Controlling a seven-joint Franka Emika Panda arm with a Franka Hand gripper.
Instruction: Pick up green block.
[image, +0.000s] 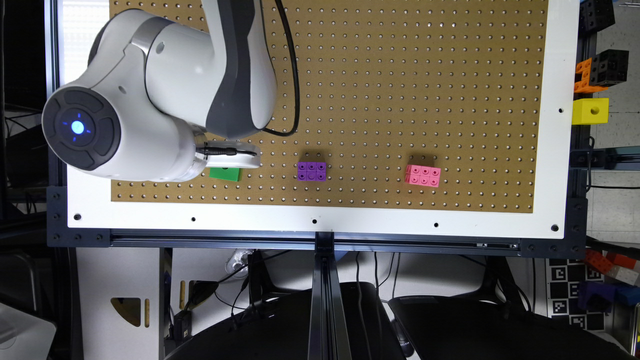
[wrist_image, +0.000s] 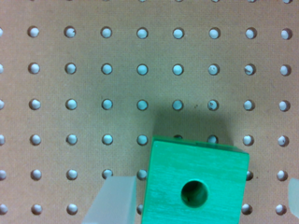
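Our gripper (wrist_image: 198, 200) stands wide open astride the green block (wrist_image: 196, 184), gripping nothing, so we should centre, lower, then close its 2 fingers (wrist_image: 114, 200) squarely.

- The green block (image: 224, 173) (wrist_image: 195, 184) is a bright green cube with a round hole centred in its upward face.
- It sits flat on the pegboard near the front edge, at the exterior view's left.
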